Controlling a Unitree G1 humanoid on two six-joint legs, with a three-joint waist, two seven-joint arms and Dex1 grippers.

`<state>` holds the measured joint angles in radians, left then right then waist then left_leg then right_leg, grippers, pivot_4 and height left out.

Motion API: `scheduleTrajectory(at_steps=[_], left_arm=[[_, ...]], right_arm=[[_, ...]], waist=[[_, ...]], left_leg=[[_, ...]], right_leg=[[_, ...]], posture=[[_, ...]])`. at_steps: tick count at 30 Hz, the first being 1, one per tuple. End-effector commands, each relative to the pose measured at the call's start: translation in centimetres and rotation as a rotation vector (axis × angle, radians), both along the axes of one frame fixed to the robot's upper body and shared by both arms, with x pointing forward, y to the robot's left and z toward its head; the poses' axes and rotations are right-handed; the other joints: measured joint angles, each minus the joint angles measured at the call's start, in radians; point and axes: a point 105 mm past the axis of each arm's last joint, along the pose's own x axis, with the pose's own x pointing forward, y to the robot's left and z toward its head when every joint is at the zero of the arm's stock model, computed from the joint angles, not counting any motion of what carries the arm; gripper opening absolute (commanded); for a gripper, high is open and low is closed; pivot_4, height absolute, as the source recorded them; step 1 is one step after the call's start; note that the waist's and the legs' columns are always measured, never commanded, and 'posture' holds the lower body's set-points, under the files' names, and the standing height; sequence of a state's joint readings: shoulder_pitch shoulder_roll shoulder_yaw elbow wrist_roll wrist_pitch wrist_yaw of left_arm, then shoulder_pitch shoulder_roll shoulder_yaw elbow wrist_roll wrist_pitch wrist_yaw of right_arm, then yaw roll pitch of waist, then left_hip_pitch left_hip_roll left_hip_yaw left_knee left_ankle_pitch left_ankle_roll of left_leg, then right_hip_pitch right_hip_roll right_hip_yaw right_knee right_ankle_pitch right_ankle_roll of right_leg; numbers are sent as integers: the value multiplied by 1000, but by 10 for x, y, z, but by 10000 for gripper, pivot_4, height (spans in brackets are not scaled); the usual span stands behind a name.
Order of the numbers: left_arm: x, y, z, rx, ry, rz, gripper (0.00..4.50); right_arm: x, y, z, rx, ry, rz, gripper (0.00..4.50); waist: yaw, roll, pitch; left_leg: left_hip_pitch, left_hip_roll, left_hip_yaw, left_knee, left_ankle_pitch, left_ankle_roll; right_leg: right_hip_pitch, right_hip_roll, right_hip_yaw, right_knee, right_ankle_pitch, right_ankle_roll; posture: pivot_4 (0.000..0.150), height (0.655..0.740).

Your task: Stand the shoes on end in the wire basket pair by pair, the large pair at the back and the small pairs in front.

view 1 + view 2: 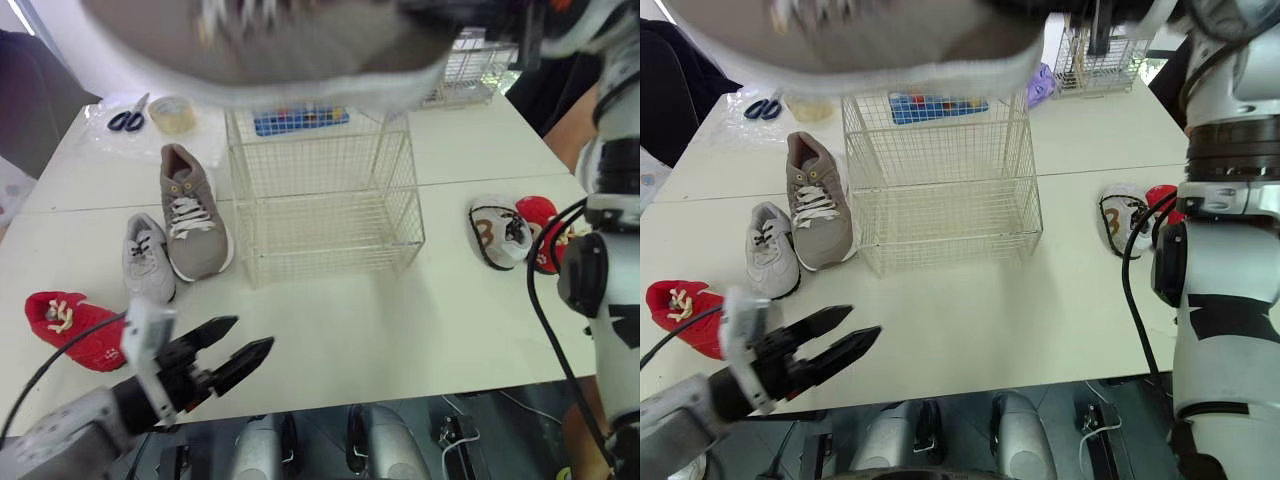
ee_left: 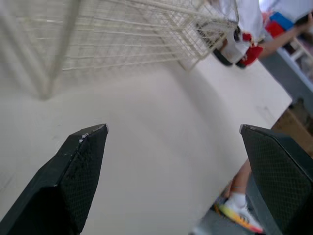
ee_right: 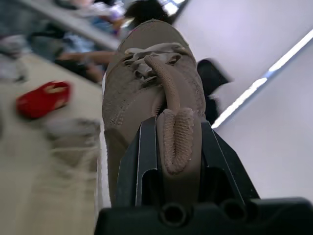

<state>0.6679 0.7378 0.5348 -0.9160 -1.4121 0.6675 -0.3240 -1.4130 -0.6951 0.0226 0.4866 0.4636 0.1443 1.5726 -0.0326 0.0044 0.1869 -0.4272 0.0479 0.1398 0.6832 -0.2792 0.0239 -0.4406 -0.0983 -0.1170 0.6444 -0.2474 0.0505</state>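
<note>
Gripping 1 large brown shoe by its heel, the right gripper holds it high above the table. The wire basket sits below it, empty. The left gripper hangs spread, holding nothing. Beside and beyond it lie a red shoe, a small grey shoe and the other large shoe. Judging by this, all 3 pairs remain.

Two tan shoes, two red shoes, one grey shoe, one white shoe, one wire basket.

White table, wire basket, scattered shoes
</note>
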Motion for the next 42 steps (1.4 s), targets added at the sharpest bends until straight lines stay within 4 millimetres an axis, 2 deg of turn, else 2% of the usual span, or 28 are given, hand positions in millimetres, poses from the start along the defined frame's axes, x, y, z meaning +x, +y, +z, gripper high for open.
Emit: scheduleTrajectory(at_steps=[1, 5, 7, 9, 12, 16, 29, 32, 34, 37, 38, 39, 40, 42], left_arm=[[-27, 20, 36, -130, -51, 29, 45000], [-45, 52, 62, -126, -90, 96, 45000], [-42, 70, 75, -71, -135, 122, 45000], [-32, 77, 95, -63, -206, 98, 45000], [-17, 68, 122, -88, -290, -11, 45000], [-3, 57, 140, -118, -360, -114, 45000], [33, 19, 139, -257, -352, -314, 45000], [33, 17, 136, -278, -337, -335, 36575], [33, 17, 137, -287, -340, -343, 26966], [33, 14, 138, -290, -349, -341, 15365], [35, 14, 140, -301, -365, -332, 13251], [36, 14, 141, -310, -375, -326, 13204], [37, 15, 143, -326, -393, -315, 13204], [39, 19, 148, -380, -441, -271, 13204]], right_arm=[[-22, -4, 4, -60, -20, 81, 2517], [-22, 1, 2, -100, -18, 109, 2517], [-24, 5, 5, -105, -22, 133, 2517], [-27, 8, 7, -105, -33, 161, 2517], [-34, 11, 7, -120, -37, 192, 2517], [-41, 11, 6, -142, -41, 215, 2517], [-65, 11, -8, -198, 5, 290, 2517], [-65, 11, -10, -204, 13, 285, 2512], [-65, 10, -10, -205, 15, 276, 2512], [-62, 8, -9, -203, 13, 253, 2512], [-59, 8, -7, -193, 9, 237, 7297], [-57, 7, -5, -184, 8, 224, 12651], [-51, 7, -1, -161, 14, 190, 15685], [-38, 1, 14, -41, 50, 95, 26469]], waist=[[-4, -5, 4], [-9, -3, 8], [-11, -1, 10], [-6, 1, 11], [-3, 1, 12], [-9, 0, 12], [-4, -1, 12], [-8, -1, 13], [-9, -1, 13], [-7, -1, 13], [-6, -1, 13], [-6, -1, 13], [-5, -1, 12], [-3, -2, 12]], left_leg=[[-1, 0, 0, 0, 0, -1], [-1, 0, -1, -1, -2, -2], [0, 0, -2, -1, -3, -1], [0, 0, -2, -1, -3, 0], [-1, 1, -3, -1, -1, 0], [-2, 0, 0, -1, 1, -4], [0, 1, 3, -1, 4, -7], [0, 1, 3, -1, 4, -7], [0, 1, 3, -1, 4, -7], [0, 1, 3, -1, 4, -8], [0, 1, 3, -1, 4, -8], [0, 1, 3, -1, 4, -8], [0, 1, 3, -1, 4, -8], [0, 1, 3, 0, 4, -8]], right_leg=[[-1, 0, 0, -1, 0, 0], [-3, -1, -1, -6, -1, -2], [-3, 0, -2, -6, -1, -2], [-3, 0, -3, -6, 0, -3], [-3, 1, -4, -5, 0, -3], [0, 0, -2, -5, 1, -2], [-3, 2, 0, 4, 3, 3], [-3, 2, 0, 4, 3, 3], [-3, 2, 0, 4, 3, 3], [-3, 2, 0, 5, 3, 3], [-3, 2, 0, 5, 3, 3], [-3, 2, 0, 5, 3, 3], [-3, 2, 0, 5, 3, 3], [-2, 3, 0, 5, 3, 3]], posture=[[1500, 7400], [1500, 7400], [1500, 7400], [1500, 7400], [1500, 7400], [1500, 7400], [1500, 7400], [1500, 7400], [1500, 7400], [1500, 7400], [1500, 7400], [1500, 7400], [1500, 7400], [1500, 7400]])
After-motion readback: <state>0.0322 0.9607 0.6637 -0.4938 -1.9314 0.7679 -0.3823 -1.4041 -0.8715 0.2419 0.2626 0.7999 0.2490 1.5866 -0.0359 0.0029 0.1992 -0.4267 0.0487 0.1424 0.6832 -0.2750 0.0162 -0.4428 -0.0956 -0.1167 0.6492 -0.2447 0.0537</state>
